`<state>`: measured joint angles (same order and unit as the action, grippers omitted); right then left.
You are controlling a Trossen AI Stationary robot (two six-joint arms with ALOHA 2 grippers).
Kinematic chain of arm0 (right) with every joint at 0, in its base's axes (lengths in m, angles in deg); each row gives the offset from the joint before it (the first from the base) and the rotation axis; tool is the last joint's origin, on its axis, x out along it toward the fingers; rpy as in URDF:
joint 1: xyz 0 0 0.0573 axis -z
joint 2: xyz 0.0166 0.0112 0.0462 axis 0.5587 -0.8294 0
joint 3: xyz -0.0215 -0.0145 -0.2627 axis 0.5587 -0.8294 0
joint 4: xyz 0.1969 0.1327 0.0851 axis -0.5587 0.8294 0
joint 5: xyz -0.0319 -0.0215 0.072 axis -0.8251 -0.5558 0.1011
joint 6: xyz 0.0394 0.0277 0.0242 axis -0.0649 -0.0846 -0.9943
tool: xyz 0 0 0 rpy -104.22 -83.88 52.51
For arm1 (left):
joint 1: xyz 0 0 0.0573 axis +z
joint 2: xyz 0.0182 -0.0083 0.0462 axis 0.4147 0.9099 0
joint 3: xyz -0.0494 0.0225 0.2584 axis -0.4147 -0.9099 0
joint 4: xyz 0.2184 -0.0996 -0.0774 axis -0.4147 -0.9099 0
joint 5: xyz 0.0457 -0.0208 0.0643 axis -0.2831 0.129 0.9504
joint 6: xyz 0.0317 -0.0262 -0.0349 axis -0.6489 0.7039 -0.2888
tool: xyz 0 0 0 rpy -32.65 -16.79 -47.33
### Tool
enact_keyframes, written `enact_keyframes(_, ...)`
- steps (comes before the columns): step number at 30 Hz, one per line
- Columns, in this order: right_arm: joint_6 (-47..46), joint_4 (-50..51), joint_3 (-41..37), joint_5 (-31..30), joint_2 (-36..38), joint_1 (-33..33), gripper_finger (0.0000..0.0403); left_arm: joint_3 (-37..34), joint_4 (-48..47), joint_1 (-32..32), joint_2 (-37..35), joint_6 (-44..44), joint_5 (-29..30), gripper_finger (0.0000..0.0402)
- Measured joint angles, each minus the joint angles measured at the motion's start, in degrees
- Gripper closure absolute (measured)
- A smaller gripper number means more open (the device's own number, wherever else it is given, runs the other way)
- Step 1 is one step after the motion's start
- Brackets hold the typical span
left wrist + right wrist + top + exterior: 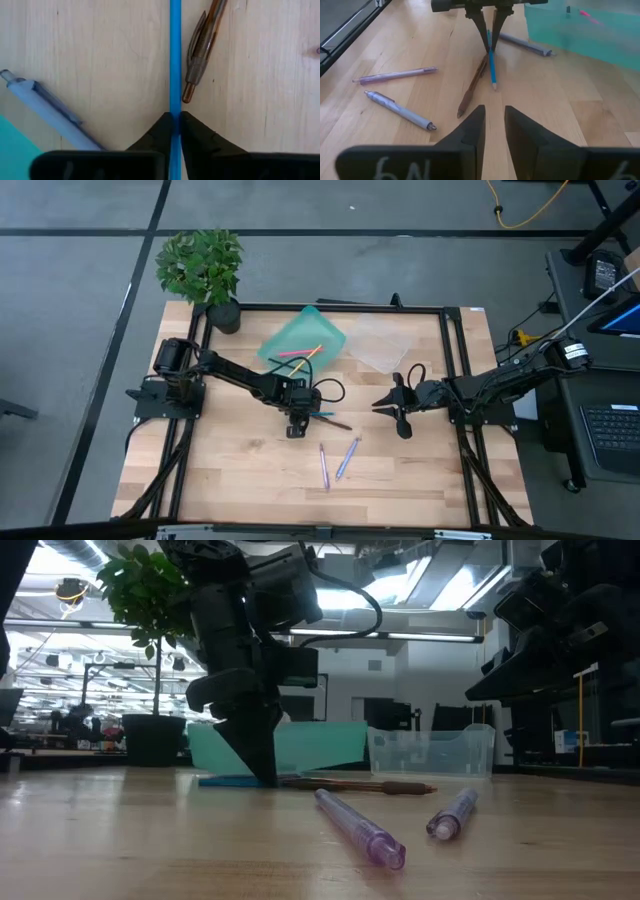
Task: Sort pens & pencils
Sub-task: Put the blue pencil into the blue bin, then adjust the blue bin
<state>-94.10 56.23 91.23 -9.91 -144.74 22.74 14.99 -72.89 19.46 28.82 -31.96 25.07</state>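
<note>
A slim blue pencil [175,55] lies flat on the wooden table, and my left gripper [175,122] is shut on it just in front of the teal tray [305,340]. A brown pen [202,50] lies right beside the pencil, and a grey-lavender pen [45,107] rests by the tray's corner. Two lavender pens [323,465] [347,458] lie nearer the table's front edge. Pink and yellow sticks [300,353] lie in the teal tray. My right gripper [492,125] waits open at the right, pointing toward the left gripper [490,30]. My left gripper pinches the blue pencil's two long sides [175,107] between its fingertips [192,127], part way along its length. The fingers come steeply from above, one on each side of the shaft. The pencil lies flat on the table, its tip [494,86] pointing toward the right arm.
A clear plastic tray [385,345] sits at the back, right of the teal tray. A potted plant [205,275] stands at the far left corner. Black frame rails [455,370] run along the table's sides. Bare wood lies between the two grippers.
</note>
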Motion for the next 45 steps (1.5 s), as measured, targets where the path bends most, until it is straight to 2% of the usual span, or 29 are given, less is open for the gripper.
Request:
enact_keyframes(5,0.0,-0.01,0.0,0.0,0.0,0.0,0.0328,0.0,-0.04,0.02,-0.04,-0.02,-0.17,0.0395)
enact_keyframes(16,0.0,0.06,0.0,0.02,0.0,0.0,0.0328,-0.01,0.72,-0.93,-0.02,-0.22,-1.12,0.0399)
enact_keyframes(24,-0.09,0.14,0.0,0.0,0.0,0.02,0.0328,2.76,-0.95,-3.52,0.37,-0.4,-2.11,0.04)
enact_keyframes(38,-0.15,0.26,0.0,0.01,0.0,0.01,0.0328,3.91,-1.93,-6.11,0.27,-0.04,-1.21,0.04)
enact_keyframes(45,-0.17,0.25,0.0,0.02,0.0,0.01,0.0328,3.93,-0.04,-6.58,0.24,-0.22,5.25,0.0401)
